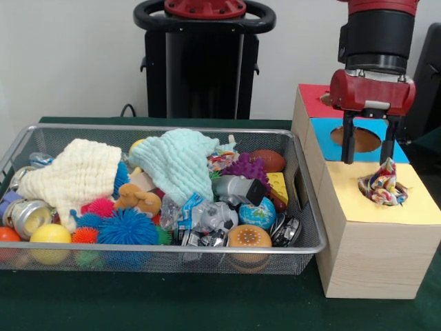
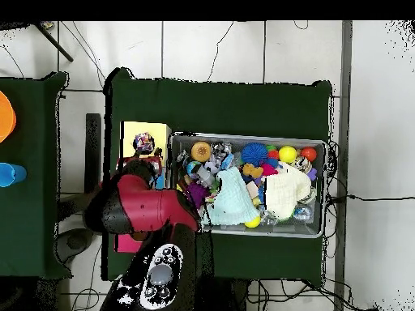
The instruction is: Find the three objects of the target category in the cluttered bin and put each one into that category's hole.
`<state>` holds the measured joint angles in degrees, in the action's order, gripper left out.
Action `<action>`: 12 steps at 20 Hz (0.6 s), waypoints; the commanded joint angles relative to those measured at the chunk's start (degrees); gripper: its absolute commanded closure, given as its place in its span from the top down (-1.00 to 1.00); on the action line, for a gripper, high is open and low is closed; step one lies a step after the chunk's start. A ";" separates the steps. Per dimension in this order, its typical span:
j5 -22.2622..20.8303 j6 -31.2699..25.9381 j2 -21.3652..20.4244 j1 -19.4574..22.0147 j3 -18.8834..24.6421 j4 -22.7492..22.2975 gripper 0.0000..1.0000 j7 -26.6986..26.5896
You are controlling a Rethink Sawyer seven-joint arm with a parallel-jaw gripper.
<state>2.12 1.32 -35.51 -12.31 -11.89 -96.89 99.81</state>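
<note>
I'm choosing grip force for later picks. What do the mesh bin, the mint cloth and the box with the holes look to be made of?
The silver mesh bin looks like metal wire: fine grid, shiny rim. The mint-green cloth looks like soft woven cotton, matte, crinkled and draped in folds. The pale box with holes looks like unfinished wood, grain showing on its sides, topped with what seem to be flat coloured sheets, perhaps paper.

Dk green cloth (image 2: 243,105) covered the main tbl, w/ pale tiled floor (image 2: 203,48) all round it. Overhead, a 2nd green tbl (image 2: 32,202) sat at 9 o'clock, carrying an orange obj (image 2: 4,113) and a blue obj (image 2: 8,173) at its edge. A thin black cable (image 2: 373,198) ran off toward 3 o'clock; white wall (image 1: 62,62) behind in front view.
</note>
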 commanded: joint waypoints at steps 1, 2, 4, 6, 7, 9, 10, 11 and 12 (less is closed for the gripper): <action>2.40 6.73 4.57 -0.32 -0.41 -1.08 1.00 12.85; 2.64 7.07 4.74 -0.37 -0.50 -1.13 1.00 12.83; 3.11 7.81 5.08 -0.58 -0.78 -1.31 1.00 12.79; 3.26 8.24 5.11 -0.58 -0.83 -1.55 1.00 12.61; 3.40 8.40 5.07 -0.70 -0.96 -1.69 1.00 12.56; 3.64 8.93 5.31 -0.92 -1.27 -1.77 1.00 12.54; 3.73 9.22 5.50 -0.97 -1.35 -1.83 1.00 12.57; 3.82 9.52 5.69 -1.02 -1.43 -1.89 1.00 12.59; 3.95 9.75 5.88 -1.19 -1.68 -1.89 1.00 12.59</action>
<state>2.95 7.77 -32.38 -13.49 -13.85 -96.88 99.81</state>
